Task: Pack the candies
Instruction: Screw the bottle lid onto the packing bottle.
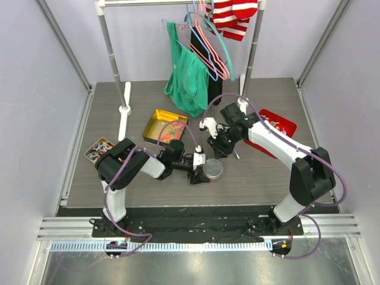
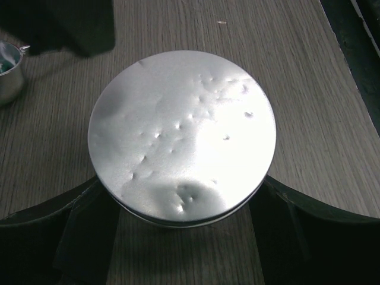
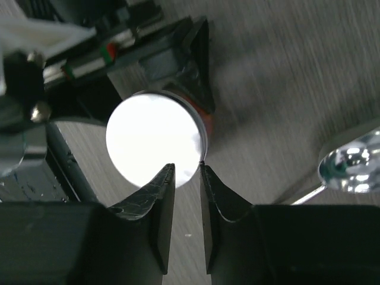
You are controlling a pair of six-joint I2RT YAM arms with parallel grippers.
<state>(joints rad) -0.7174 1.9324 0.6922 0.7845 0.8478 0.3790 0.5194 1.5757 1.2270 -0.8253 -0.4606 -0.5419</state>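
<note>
From above, you see the candies (image 1: 171, 132) lying in the gold tin (image 1: 155, 117), at 10 o'clock from the left gripper (image 1: 203, 170) and well apart from it. That gripper grasps a round tin (image 1: 214, 168) by its sides. At your left wrist its fingers (image 2: 77, 237) press the lidded round tin at 4 and 8 o'clock. At your right wrist the right gripper (image 3: 187, 169) hangs with its tips at the round tin's 4 o'clock edge, slightly parted and grasping nothing.
</note>
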